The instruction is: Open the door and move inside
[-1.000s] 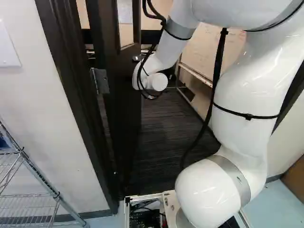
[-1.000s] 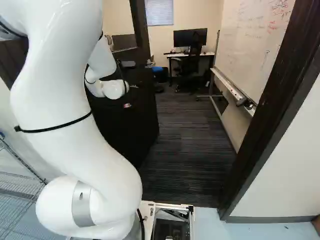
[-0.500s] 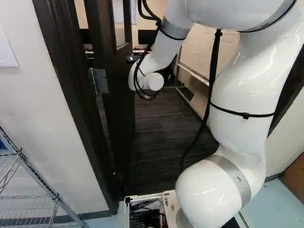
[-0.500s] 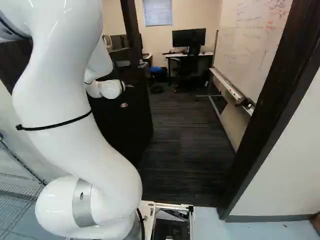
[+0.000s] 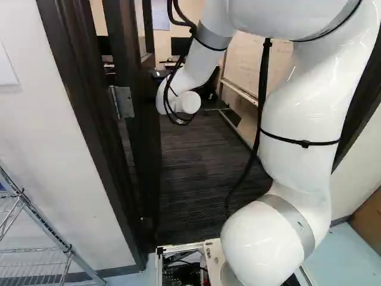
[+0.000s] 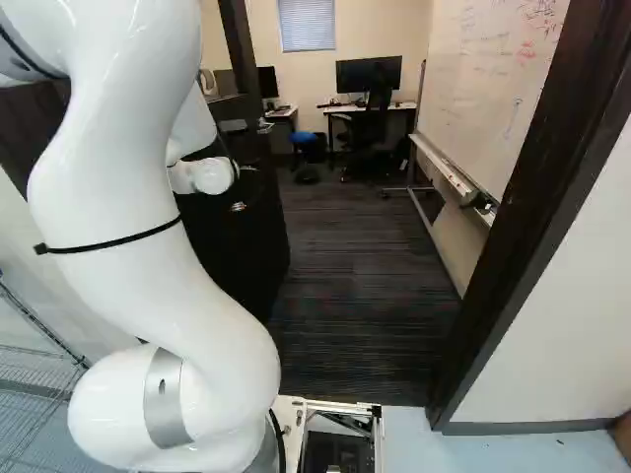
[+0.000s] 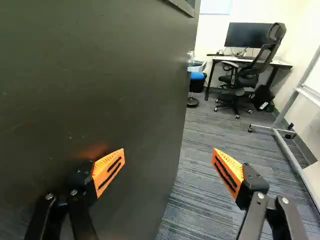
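Two fingers [image 7: 108,171] of the tool [image 7: 168,160] stood spread, one just beside the door [image 7: 100,75], which hung inward at the doorway's left, so a crooked drive forward might have snagged it or scraped the door frame [image 6: 537,197].

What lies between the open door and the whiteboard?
Dark carpet, seen in the right base view, lies between door and whiteboard; a chair and a desk stand farther back.

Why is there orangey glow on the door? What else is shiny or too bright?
Wrist view: the door has a glow by one orange pad, probably its reflection; the far wall looks washed out. Left base view: white glints on the arm.
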Controlling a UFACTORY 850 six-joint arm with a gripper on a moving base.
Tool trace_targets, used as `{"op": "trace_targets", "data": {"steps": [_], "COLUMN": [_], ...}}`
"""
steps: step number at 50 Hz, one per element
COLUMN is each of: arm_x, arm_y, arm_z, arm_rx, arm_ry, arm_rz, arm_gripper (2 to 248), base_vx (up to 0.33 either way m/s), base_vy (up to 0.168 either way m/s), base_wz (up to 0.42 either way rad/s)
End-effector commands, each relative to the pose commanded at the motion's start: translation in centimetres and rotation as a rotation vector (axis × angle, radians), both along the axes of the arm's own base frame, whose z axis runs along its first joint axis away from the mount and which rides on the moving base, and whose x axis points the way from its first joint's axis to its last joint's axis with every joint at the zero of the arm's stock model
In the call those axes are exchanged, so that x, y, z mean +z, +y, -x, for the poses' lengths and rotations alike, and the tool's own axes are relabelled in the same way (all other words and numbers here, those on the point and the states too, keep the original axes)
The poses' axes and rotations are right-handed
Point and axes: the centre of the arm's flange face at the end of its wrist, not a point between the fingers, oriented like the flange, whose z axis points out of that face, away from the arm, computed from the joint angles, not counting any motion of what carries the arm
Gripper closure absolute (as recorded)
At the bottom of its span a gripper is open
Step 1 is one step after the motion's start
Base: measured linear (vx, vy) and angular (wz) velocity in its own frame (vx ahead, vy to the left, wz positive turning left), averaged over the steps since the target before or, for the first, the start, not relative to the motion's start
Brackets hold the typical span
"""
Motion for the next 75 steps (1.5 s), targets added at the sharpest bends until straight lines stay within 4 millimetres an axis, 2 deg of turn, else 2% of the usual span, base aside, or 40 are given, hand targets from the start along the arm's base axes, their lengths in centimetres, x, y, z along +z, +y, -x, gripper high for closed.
{"op": "trace_targets", "data": {"steps": [75], "arm_x": [-0.2], "arm_y": [6.6], "arm_z": [-0.8], "arm_rx": [0.109], "arm_ry": [-0.013], "arm_rz": [-0.002], "arm_gripper": [3], "base_vx": [0.0], "base_vy": [-0.002], "base_wz": [-0.011]}}
